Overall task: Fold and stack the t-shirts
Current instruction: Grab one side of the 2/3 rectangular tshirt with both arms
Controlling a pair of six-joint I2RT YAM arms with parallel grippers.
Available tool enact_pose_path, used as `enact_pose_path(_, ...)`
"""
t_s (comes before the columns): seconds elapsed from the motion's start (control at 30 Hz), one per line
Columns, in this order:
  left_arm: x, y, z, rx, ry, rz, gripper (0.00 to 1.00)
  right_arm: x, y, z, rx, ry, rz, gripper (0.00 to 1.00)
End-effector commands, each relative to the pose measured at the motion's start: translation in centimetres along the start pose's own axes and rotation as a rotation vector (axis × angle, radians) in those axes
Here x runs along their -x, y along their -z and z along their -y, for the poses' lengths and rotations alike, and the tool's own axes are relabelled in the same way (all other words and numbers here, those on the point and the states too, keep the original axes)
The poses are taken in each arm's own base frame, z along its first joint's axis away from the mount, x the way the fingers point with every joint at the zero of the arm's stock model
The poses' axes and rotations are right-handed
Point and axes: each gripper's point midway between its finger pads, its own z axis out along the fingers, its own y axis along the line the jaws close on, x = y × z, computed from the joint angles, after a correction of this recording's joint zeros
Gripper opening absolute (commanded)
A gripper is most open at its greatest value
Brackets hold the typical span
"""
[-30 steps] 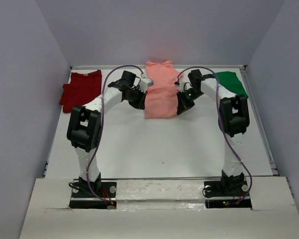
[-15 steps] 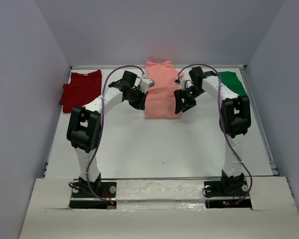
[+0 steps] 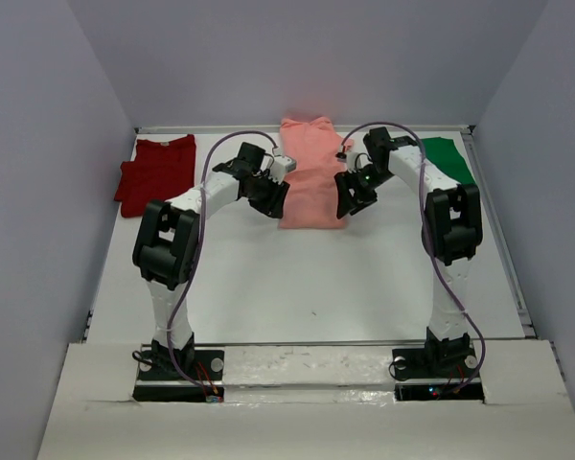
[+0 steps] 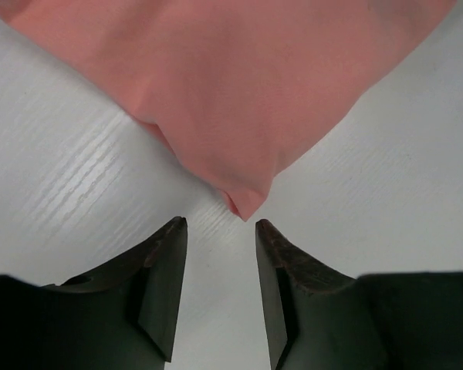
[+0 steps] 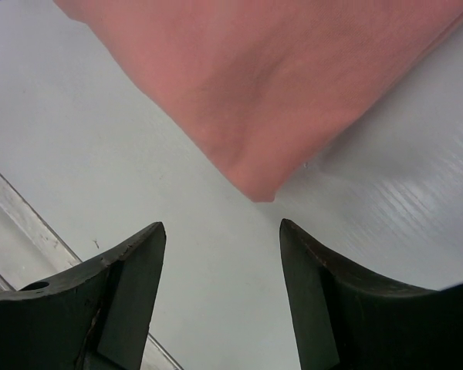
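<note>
Open right hand faces salmon-pink shirt corner.

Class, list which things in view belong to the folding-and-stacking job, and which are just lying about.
Job: salmon-pink t-shirt; dark red t-shirt; green t-shirt.
Not the job: white table; grey walls (setting, not loose items).

Pink shirt, red shirt, green shirt

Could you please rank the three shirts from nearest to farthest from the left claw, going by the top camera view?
1. The pink shirt: back centre, with its near left corner right beside the left claw.
2. The red shirt: back left, well off to the claw's left.
3. The green shirt: back right, on the far side of the pink shirt.
</note>
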Motion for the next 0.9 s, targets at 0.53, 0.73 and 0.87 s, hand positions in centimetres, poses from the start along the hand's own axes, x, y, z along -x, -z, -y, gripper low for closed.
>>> enact_pose_path(0.53,-0.9,-2.2,1.7,-0.113,0.052,-0.017,0.99,1.2,-1.7,0.8,0.042,0.017,0.028,0.64)
enact_pose_path(0.73,-0.4,-2.1,1.8,-0.116,0.042,0.008,0.99,1.4,-1.7,0.7,0.047,0.024,0.034,0.63)
enact_pose_path(0.87,-0.5,-2.3,2.3,-0.15,0.041,0.004,0.98,1.4,-1.9,0.8,0.052,0.022,0.033,0.61)
